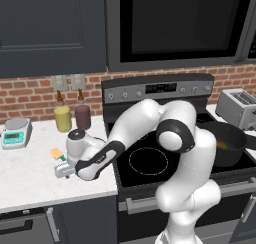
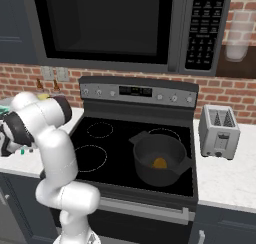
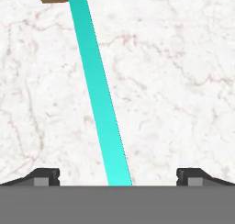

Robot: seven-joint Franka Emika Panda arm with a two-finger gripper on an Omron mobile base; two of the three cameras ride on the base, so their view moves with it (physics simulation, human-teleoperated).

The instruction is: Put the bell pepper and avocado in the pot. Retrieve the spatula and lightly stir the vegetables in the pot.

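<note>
The spatula (image 3: 98, 99) lies flat on the white marble counter (image 1: 30, 173), its teal handle running up to the yellow blade (image 1: 56, 153). My gripper (image 3: 118, 177) hangs open just above it, one fingertip on each side of the handle's near end and both well clear of it. From the left base view the hand (image 1: 67, 165) points down over the counter left of the stove. The dark pot (image 2: 160, 158) sits on the front right burner with an orange-brown lump (image 2: 159, 163) inside. I cannot tell whether that lump is the bell pepper or the avocado.
At the counter's back stand a yellow jar (image 1: 63, 118), a dark maroon jar (image 1: 82, 116) and a kitchen scale (image 1: 16, 132). A toaster (image 2: 219, 130) sits right of the stove (image 2: 100, 138). A microwave (image 2: 120, 23) hangs overhead.
</note>
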